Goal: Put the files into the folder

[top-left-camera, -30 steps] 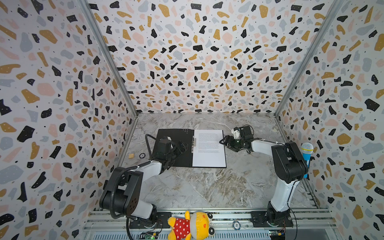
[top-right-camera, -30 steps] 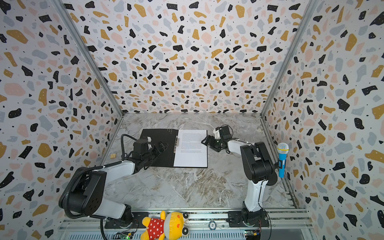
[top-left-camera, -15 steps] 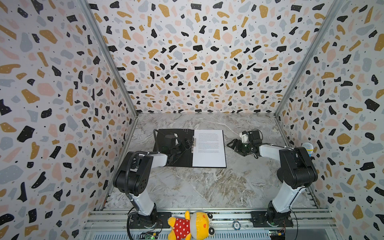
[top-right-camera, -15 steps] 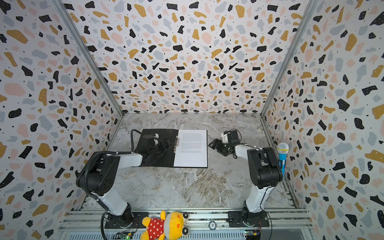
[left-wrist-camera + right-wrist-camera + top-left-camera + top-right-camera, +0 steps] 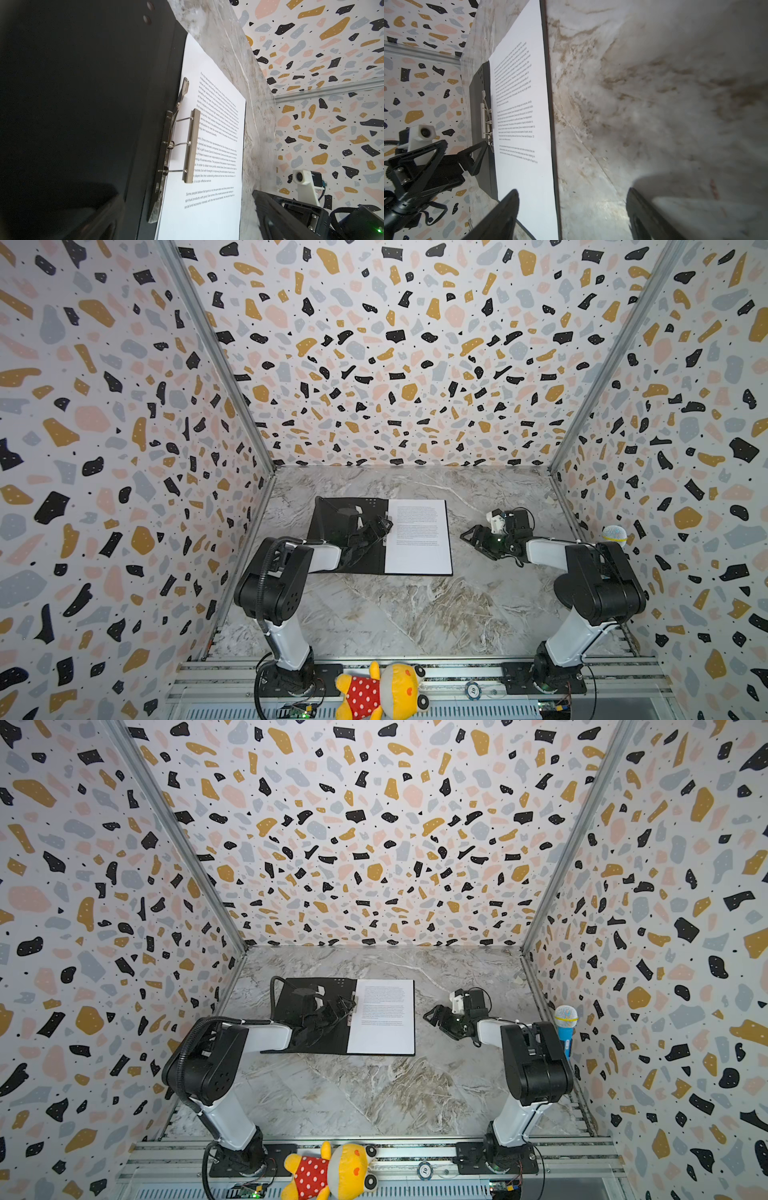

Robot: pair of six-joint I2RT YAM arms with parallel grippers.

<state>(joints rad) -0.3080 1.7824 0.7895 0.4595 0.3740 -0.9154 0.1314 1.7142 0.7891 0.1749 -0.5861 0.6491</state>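
The folder (image 5: 372, 562) lies open on the worktop (image 5: 395, 614), with the text sheet (image 5: 417, 537) squared on its right half, margin beneath the spring clamp (image 5: 190, 145). The left end effector (image 5: 382, 526) hovers wide open and empty by the clamp, likely to work it. The right end effector (image 5: 470, 538), spread and empty, waits beside the folder.

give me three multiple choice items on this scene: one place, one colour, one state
1. The white printed paper sheet lies: A on bare marble table B on the open card folder's right half C in a gripper
2. The folder's inside is: A orange B black C white
3. The right gripper is: A shut on the sheet B shut on the folder C open, empty
B, the folder's edge shows past the sheet; B, its bare left half is black; C, its fingers stand apart, nothing between.
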